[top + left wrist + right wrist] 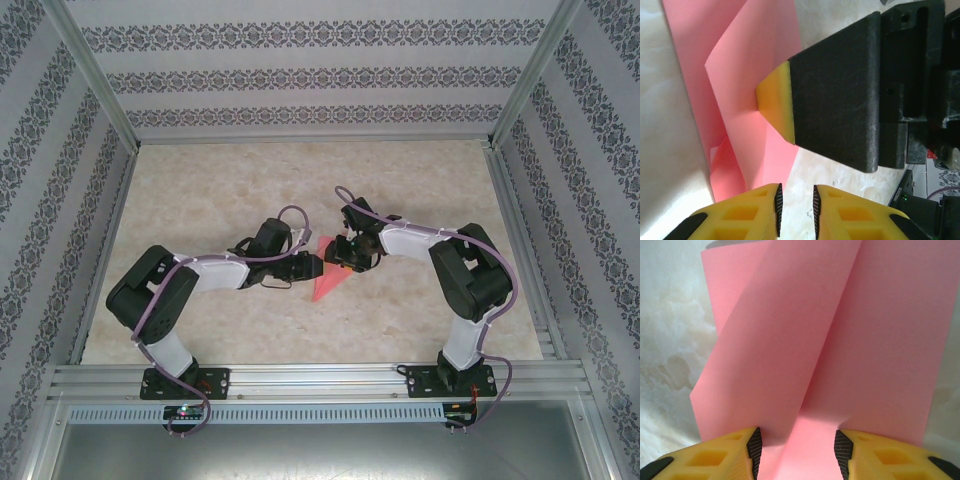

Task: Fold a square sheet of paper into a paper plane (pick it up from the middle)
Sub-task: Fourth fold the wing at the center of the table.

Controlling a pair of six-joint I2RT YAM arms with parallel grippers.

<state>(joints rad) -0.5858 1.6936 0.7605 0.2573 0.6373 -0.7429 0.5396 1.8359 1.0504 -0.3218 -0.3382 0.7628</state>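
The salmon-pink sheet of paper [327,285] lies mid-table, folded into a narrow wedge that points toward the near edge. My right gripper [343,258] is down on its far end. In the right wrist view the jaws [797,437] stand open astride the paper [815,340], with one raised flap on the left and flat paper to its right. My left gripper [313,265] is just left of the paper. Its fingers [795,192] are a narrow gap apart, with bare table between them and the paper [740,75] beside the left one. One right finger [775,107] presses its yellow tip on the paper.
The marble-patterned table [200,200] is walled by patterned panels and aluminium posts. A metal rail [320,380] with both arm bases runs along the near edge. The two grippers are very close together over the paper.
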